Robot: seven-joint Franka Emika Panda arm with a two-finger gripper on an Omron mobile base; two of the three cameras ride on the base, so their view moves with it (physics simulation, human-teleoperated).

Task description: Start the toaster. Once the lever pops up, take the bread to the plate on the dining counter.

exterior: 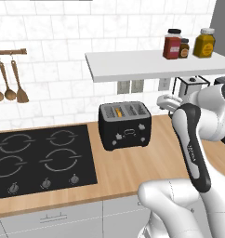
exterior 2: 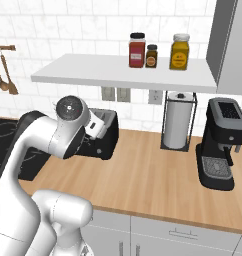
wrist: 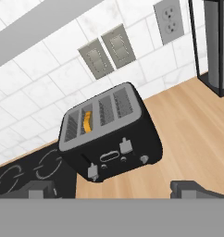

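The glossy black toaster (exterior: 125, 125) stands on the wood worktop against the tiled wall. The bread (exterior: 118, 112) sits down in a left slot with its orange crust showing, also seen from above as the bread (wrist: 87, 121). In the hand view two grey levers (wrist: 126, 145) stick out of the toaster (wrist: 109, 139) front. My gripper (wrist: 113, 190) is open and empty, hovering above and in front of the toaster, apart from it. In the right base view my arm covers most of the toaster (exterior 2: 107, 136). The plate and the dining counter are out of view.
A black hob (exterior: 40, 158) lies left of the toaster. A white shelf (exterior: 147, 65) with jars hangs above it. A paper towel holder (exterior 2: 178, 125) and a black coffee machine (exterior 2: 222, 145) stand to the right. Wooden spoons (exterior: 9, 83) hang on the wall.
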